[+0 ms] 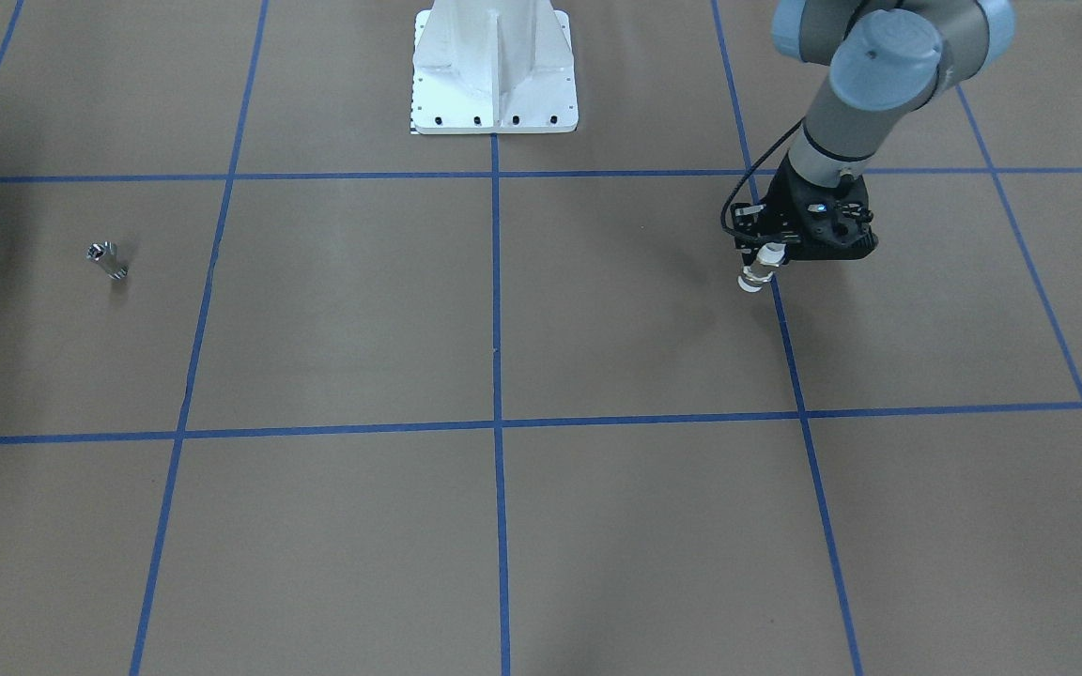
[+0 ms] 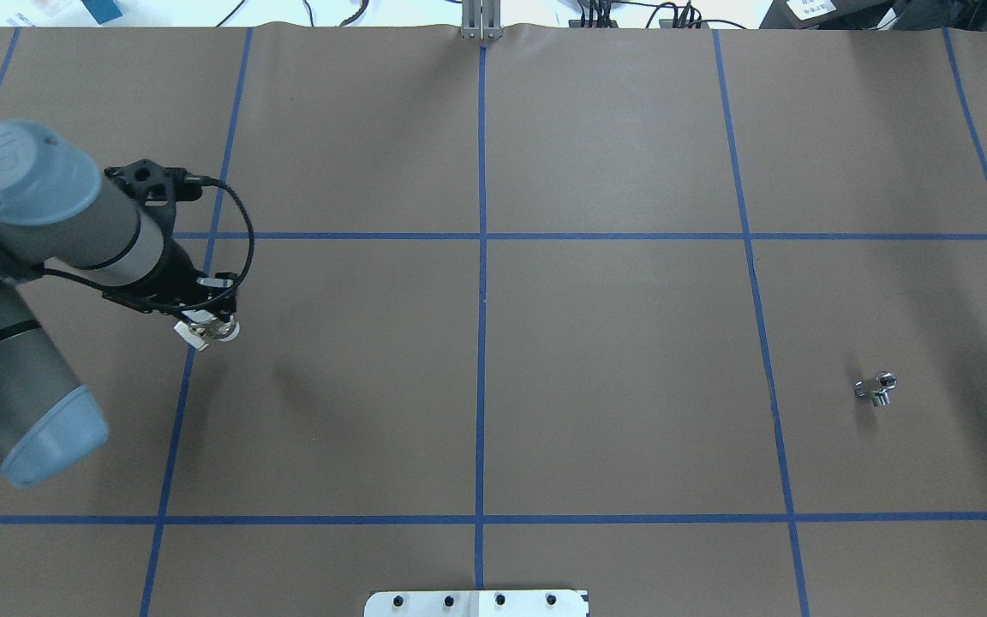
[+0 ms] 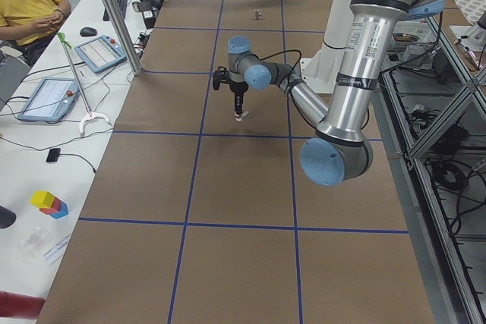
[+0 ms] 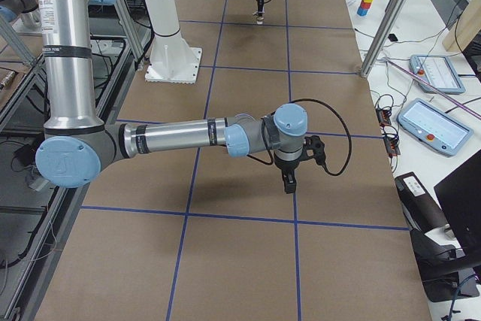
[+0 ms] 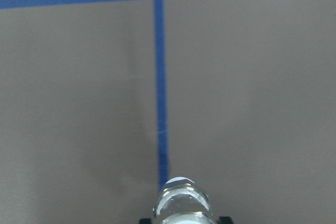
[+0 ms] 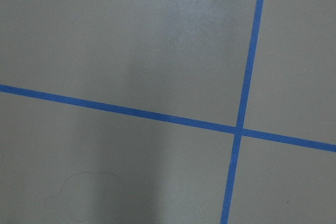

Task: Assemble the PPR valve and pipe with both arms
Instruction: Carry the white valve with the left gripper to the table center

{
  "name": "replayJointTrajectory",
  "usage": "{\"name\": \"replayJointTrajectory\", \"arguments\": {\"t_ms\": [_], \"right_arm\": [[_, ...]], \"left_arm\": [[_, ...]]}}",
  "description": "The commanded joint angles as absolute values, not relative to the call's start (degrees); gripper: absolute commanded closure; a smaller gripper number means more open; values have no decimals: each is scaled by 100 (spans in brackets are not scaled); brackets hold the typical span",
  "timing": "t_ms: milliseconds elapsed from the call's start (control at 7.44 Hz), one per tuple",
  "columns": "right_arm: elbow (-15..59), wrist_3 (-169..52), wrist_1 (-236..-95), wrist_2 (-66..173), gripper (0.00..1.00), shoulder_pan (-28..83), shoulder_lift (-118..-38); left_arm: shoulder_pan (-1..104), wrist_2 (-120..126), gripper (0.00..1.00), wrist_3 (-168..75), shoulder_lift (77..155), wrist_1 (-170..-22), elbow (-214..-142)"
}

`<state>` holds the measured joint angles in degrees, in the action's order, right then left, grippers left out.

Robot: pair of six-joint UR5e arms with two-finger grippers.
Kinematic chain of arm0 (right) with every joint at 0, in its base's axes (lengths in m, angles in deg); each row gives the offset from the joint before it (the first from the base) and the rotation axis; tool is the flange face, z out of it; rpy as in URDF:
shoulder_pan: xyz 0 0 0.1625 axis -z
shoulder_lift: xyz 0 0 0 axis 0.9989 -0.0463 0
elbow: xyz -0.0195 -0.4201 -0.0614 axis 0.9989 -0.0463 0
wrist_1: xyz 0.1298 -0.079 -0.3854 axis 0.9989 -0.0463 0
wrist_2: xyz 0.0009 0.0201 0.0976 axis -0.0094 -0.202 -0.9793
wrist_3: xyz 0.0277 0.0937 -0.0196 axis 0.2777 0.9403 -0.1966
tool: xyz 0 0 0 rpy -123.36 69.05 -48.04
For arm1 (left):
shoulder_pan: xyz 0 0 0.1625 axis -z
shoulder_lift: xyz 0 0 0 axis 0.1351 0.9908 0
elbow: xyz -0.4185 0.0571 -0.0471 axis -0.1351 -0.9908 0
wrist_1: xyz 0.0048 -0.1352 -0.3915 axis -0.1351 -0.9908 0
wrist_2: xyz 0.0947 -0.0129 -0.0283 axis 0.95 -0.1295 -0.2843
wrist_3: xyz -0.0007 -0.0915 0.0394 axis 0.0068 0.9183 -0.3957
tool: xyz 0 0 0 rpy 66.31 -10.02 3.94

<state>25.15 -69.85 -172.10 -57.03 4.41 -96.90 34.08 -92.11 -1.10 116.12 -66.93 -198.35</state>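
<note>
My left gripper [image 1: 766, 258] is shut on the PPR valve [image 1: 755, 270], a small white cylinder with a silvery-clear middle, and holds it close over the table beside a blue tape line. The pair also shows in the overhead view [image 2: 206, 330], and the valve's rounded end fills the bottom of the left wrist view [image 5: 181, 204]. The pipe [image 1: 107, 260], a tiny shiny metal stub, lies alone on the table far across from it, also in the overhead view [image 2: 876, 389]. My right gripper [image 4: 289, 180] shows best in the exterior right view, pointing down over the table; I cannot tell whether it is open.
The white bolted pedestal [image 1: 494, 70] stands at the robot's edge of the brown table, which is crossed by blue tape lines [image 1: 496, 282]. Tablets, cables and an operator [image 3: 26, 5] are beside the table's far side.
</note>
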Motion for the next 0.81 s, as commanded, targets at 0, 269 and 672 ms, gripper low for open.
{"name": "replayJointTrajectory", "arguments": {"t_ms": [0,269,672], "right_arm": [[2516,-6985,-17210,-5703,0,446,-9690],[2508,-6985,-17210,-5703,0,446,-9690],[2517,-6976,-17210,-5703,0,446,-9690]], "left_arm": [[3128,-9199,100,947,13021,-6378,-18999],[2829,-9060,100,1627,14272,-6448,-17829],[2389,-8664,100,2060,15127,-6915,-16527]]}}
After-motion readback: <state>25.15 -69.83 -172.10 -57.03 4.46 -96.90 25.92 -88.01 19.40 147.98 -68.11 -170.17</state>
